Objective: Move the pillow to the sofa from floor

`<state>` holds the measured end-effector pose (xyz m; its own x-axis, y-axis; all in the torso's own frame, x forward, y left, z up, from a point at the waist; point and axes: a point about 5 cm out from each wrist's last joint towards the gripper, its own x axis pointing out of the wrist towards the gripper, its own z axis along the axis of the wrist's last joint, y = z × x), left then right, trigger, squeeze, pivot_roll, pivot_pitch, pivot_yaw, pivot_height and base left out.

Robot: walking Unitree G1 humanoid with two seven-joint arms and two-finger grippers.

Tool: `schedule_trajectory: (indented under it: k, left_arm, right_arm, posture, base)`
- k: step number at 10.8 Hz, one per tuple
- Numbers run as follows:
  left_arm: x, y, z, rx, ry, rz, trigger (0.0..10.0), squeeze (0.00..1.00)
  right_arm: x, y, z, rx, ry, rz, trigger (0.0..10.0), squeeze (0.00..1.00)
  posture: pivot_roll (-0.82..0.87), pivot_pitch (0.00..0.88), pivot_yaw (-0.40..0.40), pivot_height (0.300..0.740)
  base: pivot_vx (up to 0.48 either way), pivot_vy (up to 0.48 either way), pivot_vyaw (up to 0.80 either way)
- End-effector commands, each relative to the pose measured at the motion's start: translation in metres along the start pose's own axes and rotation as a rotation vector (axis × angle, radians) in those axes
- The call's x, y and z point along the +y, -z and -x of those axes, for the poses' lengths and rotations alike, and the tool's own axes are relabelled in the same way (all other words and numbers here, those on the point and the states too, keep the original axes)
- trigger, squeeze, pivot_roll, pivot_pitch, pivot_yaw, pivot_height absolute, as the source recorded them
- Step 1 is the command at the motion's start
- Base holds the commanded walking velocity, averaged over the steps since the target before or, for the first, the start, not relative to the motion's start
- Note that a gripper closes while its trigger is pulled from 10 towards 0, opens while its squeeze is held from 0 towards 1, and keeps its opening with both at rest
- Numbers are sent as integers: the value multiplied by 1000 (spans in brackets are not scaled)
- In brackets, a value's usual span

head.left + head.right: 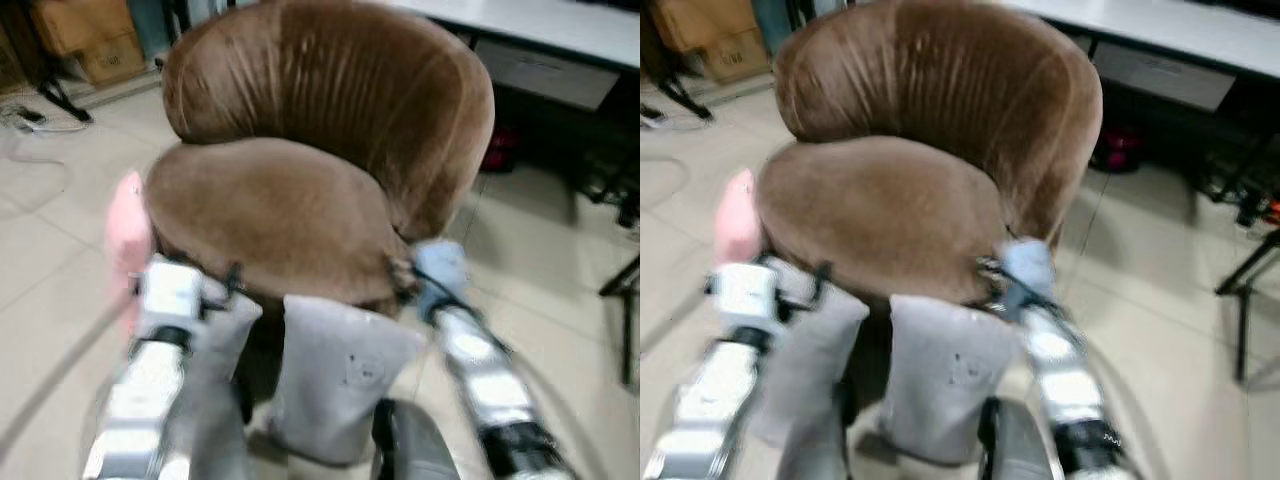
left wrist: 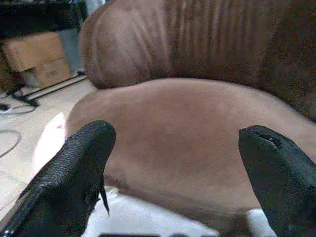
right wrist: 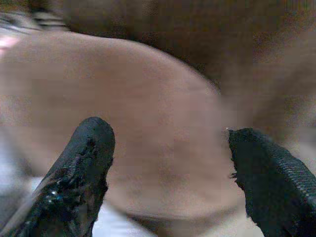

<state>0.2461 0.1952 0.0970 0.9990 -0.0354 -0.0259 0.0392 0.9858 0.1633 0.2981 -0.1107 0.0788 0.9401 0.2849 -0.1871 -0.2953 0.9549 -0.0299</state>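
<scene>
Brown sofa [image 1: 300, 200] sits just past both open grippers. Left gripper [image 2: 177, 163] and right gripper [image 3: 168, 168] hold nothing. Gray pillow [image 1: 340, 375] waits below them, not on it yet.

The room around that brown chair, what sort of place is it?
Probably a living or work room indoors: a brown velvet armchair on a pale tiled floor, a white desk behind it, and cardboard boxes stacked in the corner.

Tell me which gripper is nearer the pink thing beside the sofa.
Left. The left gripper is raised right beside the pink thing at the sofa's left edge; the right gripper is across the seat, at its right edge.
</scene>
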Motion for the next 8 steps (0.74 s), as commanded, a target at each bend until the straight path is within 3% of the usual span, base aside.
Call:
schedule_trajectory:
  k: [1, 2, 3, 4, 5, 6, 7, 8]
  left_arm:
    - [-9, -1, 1, 2, 26, 4, 10000, 0]
    - [-9, -1, 1, 2, 29, 2, 10000, 0]
    - [-9, -2, 1, 0, 36, 1, 10000, 0]
    - [-10, -3, 1, -1, 60, -5, 10000, 0]
    - [-12, -4, 2, 2, 118, -34, 10000, 0]
    - [-17, -5, 8, 15, 223, -24, 10000, 0]
    - [-19, -7, 15, 22, 310, -50, 10000, 0]
    - [-22, -9, 24, 16, 393, -77, 10000, 0]
  right_arm:
    - [-17, 8, 4, 73, 54, -49, 10000, 0]
    - [-20, 8, 3, 85, 60, -182, 10000, 0]
    - [-25, 6, -2, 71, 84, -128, 10000, 0]
    - [-23, 1, -8, -11, 38, -42, 10000, 0]
    - [-27, 5, -16, 45, 59, 21, 10000, 0]
    - [-31, 14, -24, 145, -19, 34, 10000, 353]
    - [-42, 18, -28, 187, 28, 47, 10000, 1000]
    - [-46, 22, -29, 211, 20, 44, 10000, 1000]
  posture:
    - [98, 0, -66, 520]
    - [99, 0, -65, 520]
    - [99, 0, -59, 520]
    - [97, 0, -54, 520]
    - [98, 0, -49, 520]
    - [108, 8, -40, 520]
    - [132, 46, -50, 520]
    - [155, 79, -54, 520]
  base:
    - [0, 0, 0]
    - [0, 0, 0]
    - [0, 0, 0]
    - [0, 0, 0]
    - [0, 0, 0]
    - [0, 0, 0]
    - [0, 0, 0]
    - [0, 0, 0]
